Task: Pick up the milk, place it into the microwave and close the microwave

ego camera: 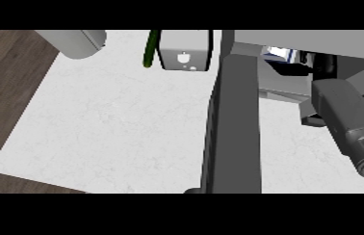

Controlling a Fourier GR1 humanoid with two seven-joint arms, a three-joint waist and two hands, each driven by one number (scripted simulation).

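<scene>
The milk carton (279, 52), white with blue print, sits inside the microwave's cavity (284, 82) at the upper right, mostly hidden by the cavity's top wall. My right forearm (341, 116) reaches up into the cavity from the right edge. My black right hand (325, 64) is just to the right of the carton, and I cannot see whether it touches it. The microwave's dark grey door (235, 128) stands wide open and is seen edge-on, running from the cavity down to the lower edge. My left hand does not show.
A white box-shaped object (185, 48) stands at the back of the white counter (113, 123), with a green stick-like thing (150, 48) at its left side. A grey rounded shape (71, 41) is at the top left. Wooden floor (21, 70) borders the counter's left edge.
</scene>
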